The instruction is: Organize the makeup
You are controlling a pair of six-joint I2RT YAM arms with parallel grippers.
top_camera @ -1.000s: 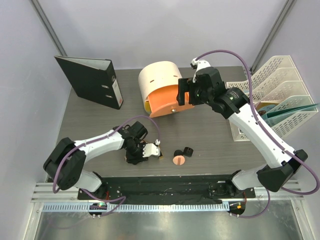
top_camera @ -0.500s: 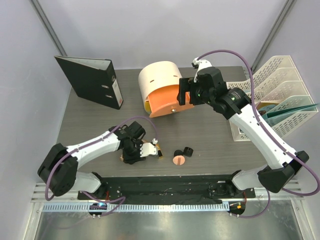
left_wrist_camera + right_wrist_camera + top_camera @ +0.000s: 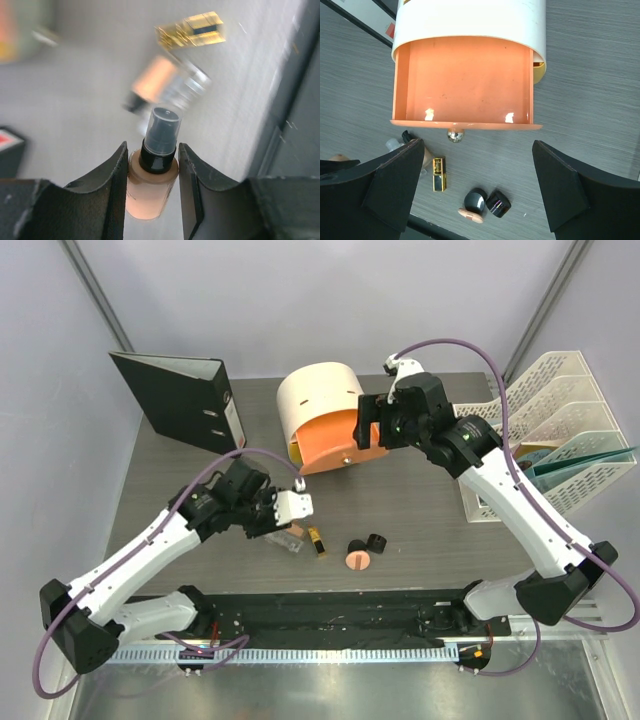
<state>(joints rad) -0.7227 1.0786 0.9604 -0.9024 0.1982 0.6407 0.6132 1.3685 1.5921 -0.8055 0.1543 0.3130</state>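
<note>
My left gripper [image 3: 284, 508] is shut on a peach bottle with a black cap [image 3: 150, 182], held above the table; in the left wrist view the left gripper [image 3: 152, 162] clamps the bottle's shoulder on both sides. Below it lie a blurred peach-and-clear bottle [image 3: 165, 85] and the black-gold lipstick [image 3: 192, 29]. In the top view the lipstick [image 3: 318, 541], two small black jars [image 3: 377, 542] and the round pink compact [image 3: 357, 560] lie near the front edge. My right gripper [image 3: 372, 425] is open and empty above the orange drawer [image 3: 465, 80].
The cream-and-orange cylindrical box [image 3: 318, 398] stands at the back centre with its drawer pulled out and empty. A black binder [image 3: 185, 400] stands at the back left. A white file rack [image 3: 545, 430] stands at the right.
My left gripper has risen off the table with the peach bottle and moved back, away from the front edge. The right arm has barely moved.
</note>
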